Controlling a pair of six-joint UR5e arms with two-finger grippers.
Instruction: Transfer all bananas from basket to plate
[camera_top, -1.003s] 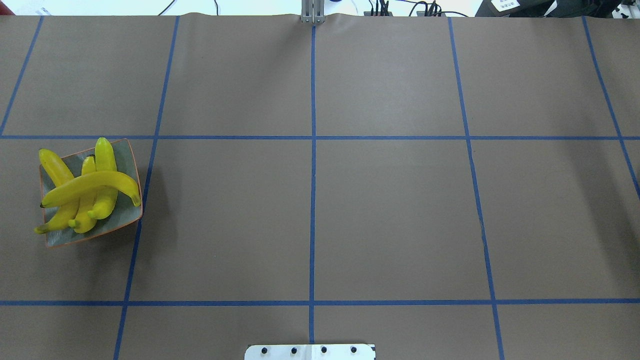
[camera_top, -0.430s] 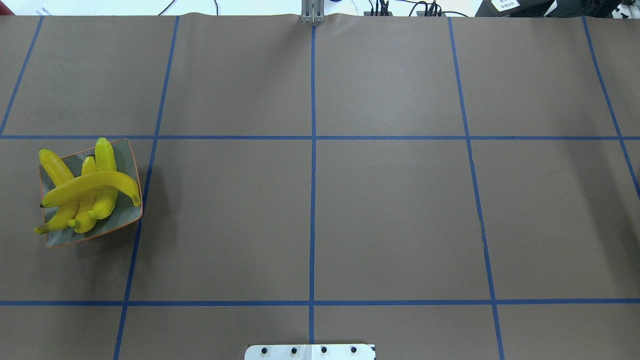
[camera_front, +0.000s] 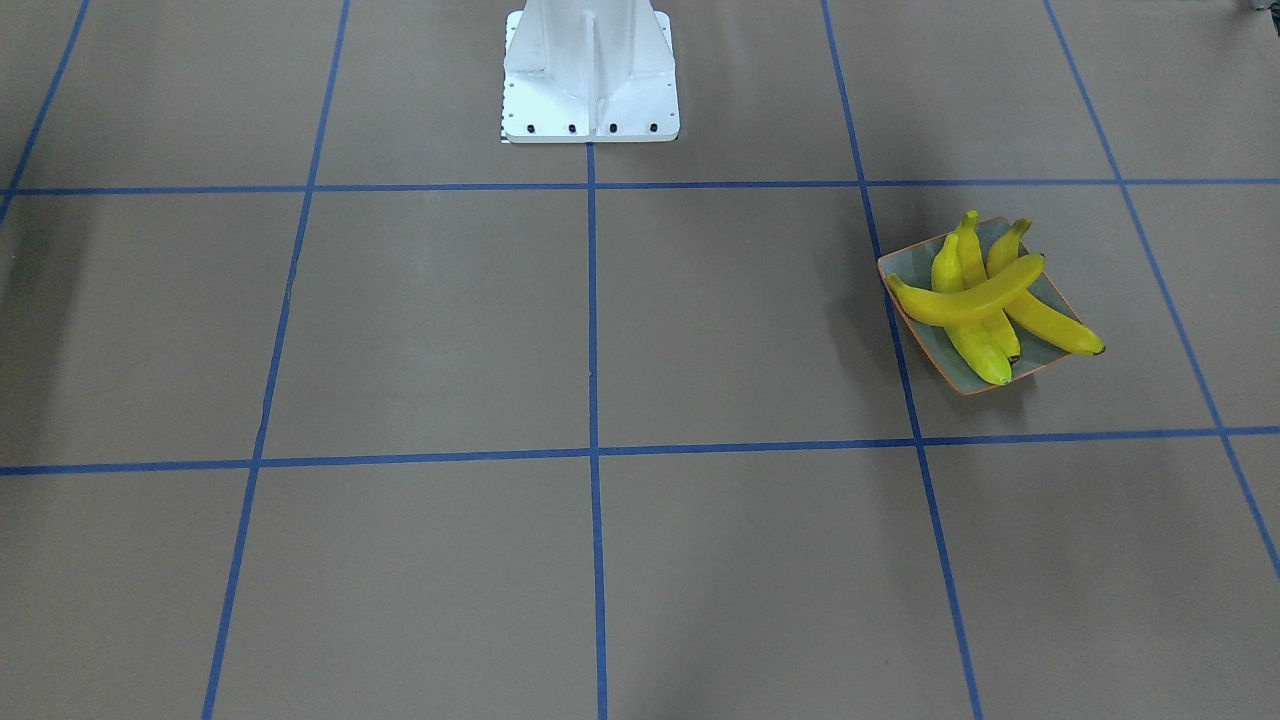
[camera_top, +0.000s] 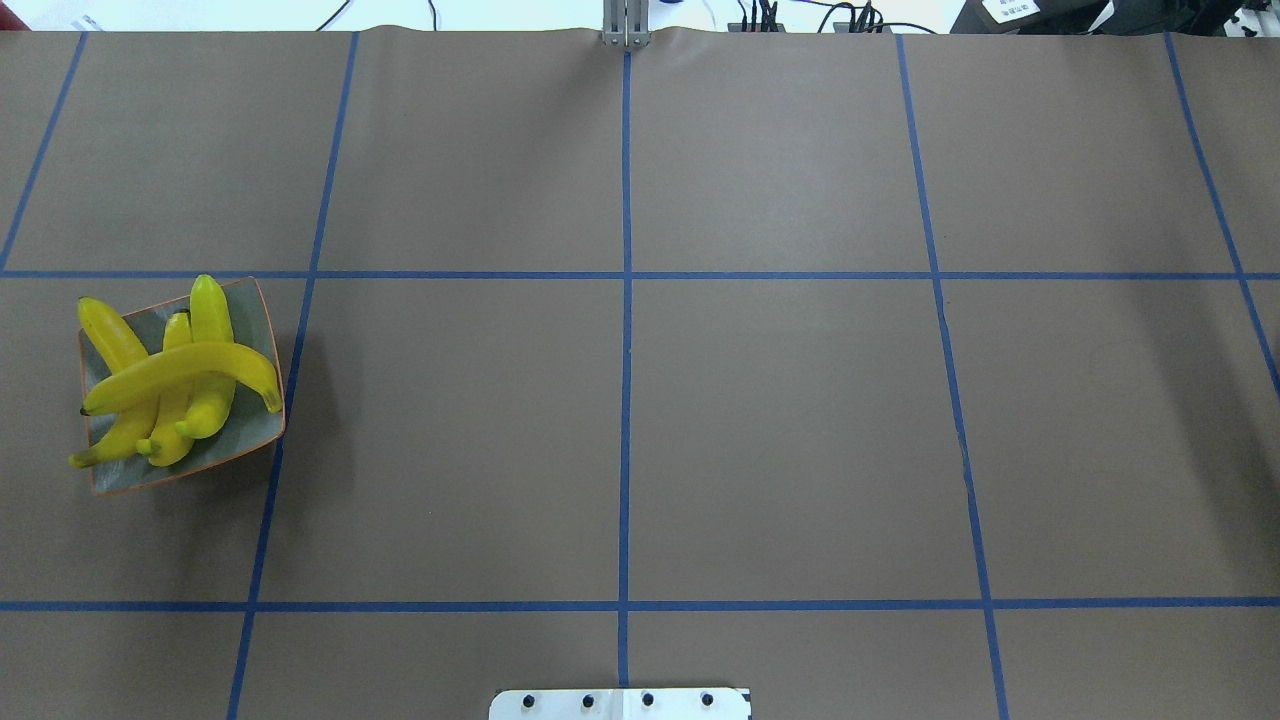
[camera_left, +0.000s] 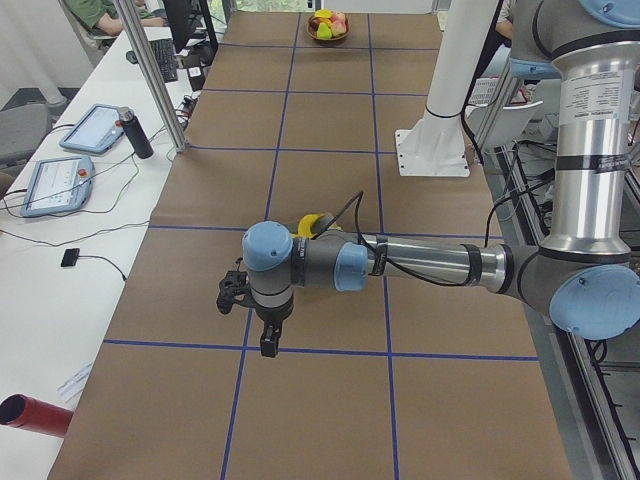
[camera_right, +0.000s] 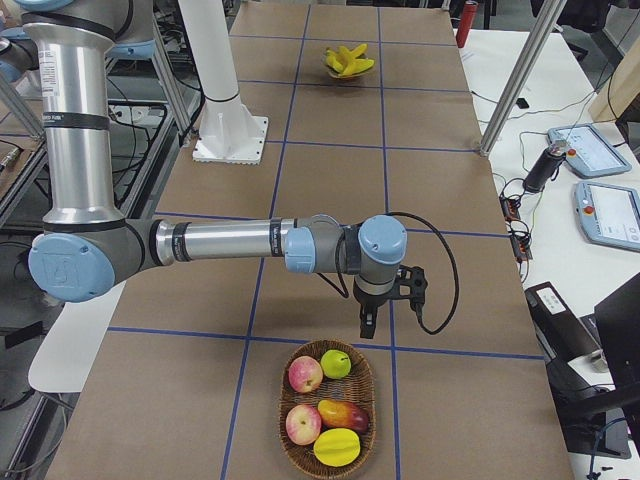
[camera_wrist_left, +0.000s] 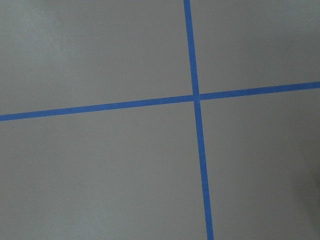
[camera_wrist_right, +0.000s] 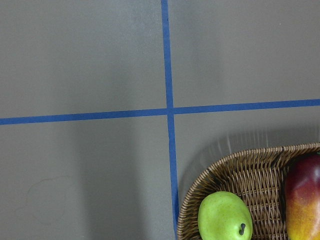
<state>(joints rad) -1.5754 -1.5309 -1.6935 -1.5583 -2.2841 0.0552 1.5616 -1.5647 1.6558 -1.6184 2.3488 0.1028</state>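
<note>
Several yellow bananas (camera_top: 180, 375) lie piled across each other on the squarish grey-green plate (camera_top: 250, 432) at the table's left side; the front-facing view has the same bananas (camera_front: 975, 295) on the plate (camera_front: 915, 312). The wicker basket (camera_right: 325, 344) at the right end holds other fruit and no bananas. My left gripper (camera_left: 267, 345) hangs over bare table near the plate. My right gripper (camera_right: 366, 328) hangs just short of the basket. Both show only in side views, and both are open.
The basket wall (camera_wrist_right: 255, 172) holds a green pear (camera_wrist_right: 224, 216) and a red mango (camera_wrist_right: 303, 197), with apples (camera_right: 305, 374) beside them. The white robot base (camera_front: 590, 70) stands at the table's middle edge. Tablets (camera_left: 58, 170) lie on the side bench.
</note>
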